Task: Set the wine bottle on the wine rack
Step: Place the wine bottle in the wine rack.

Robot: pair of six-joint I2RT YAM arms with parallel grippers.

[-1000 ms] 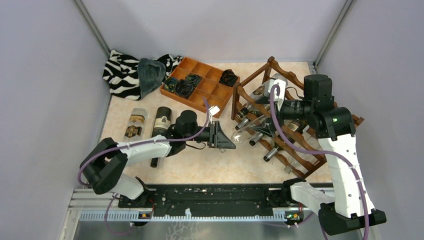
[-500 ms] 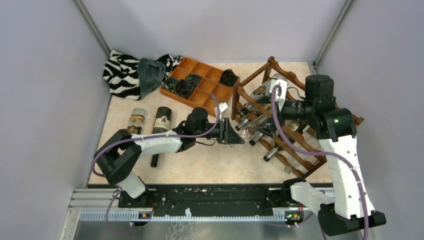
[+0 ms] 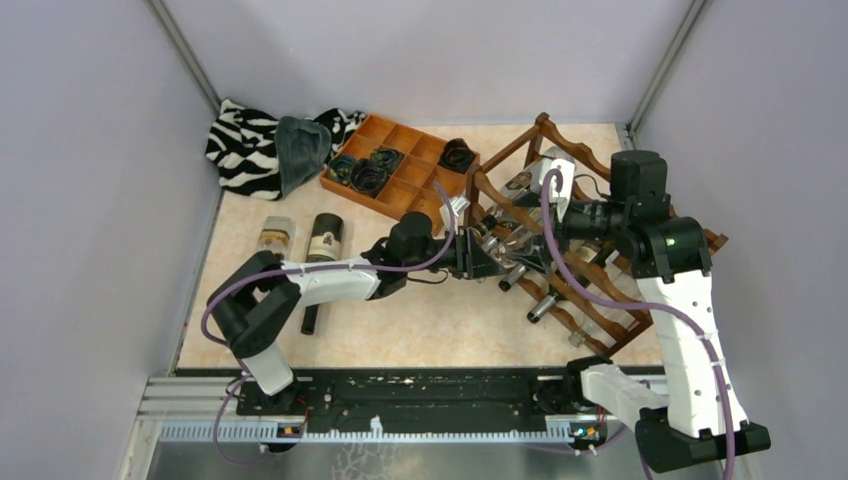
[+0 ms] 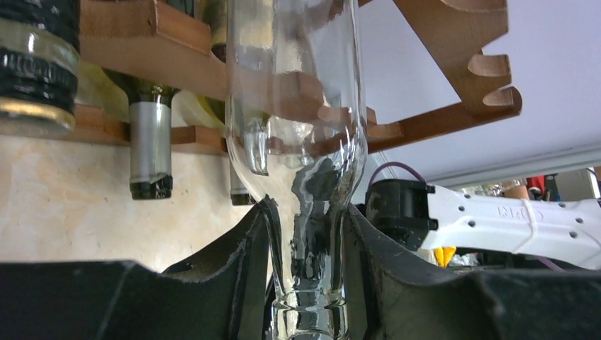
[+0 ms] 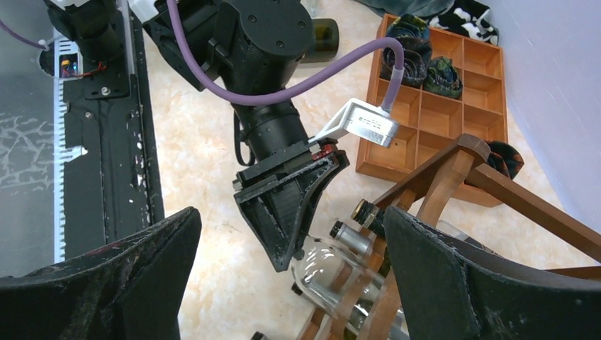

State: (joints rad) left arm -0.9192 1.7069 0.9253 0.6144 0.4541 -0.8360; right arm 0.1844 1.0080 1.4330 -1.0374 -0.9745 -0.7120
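A clear glass wine bottle [image 3: 503, 243] lies on its side, its body among the rails of the reddish-brown wine rack [image 3: 610, 300]. My left gripper [image 3: 476, 259] is shut on the bottle's neck. In the left wrist view the fingers [image 4: 248, 241] clamp the neck, and the bottle body [image 4: 298, 85] reaches up between the scalloped rails [image 4: 468, 42]. My right gripper [image 3: 535, 255] hovers open over the rack's left end, holding nothing. Its wrist view looks down on the left gripper [image 5: 287, 205], the clear bottle [image 5: 333, 273] and the rack post [image 5: 453, 170].
Several dark bottles [image 3: 545, 300] lie in the rack. Two more bottles [image 3: 273, 245] [image 3: 322, 240] lie on the table at left. An orange compartment tray [image 3: 400, 170] and zebra and grey cloths [image 3: 250, 145] sit at the back. Walls close both sides.
My left arm has reached to the right, pushing the clear bottle further into the rack's left end. The right arm has stayed still.
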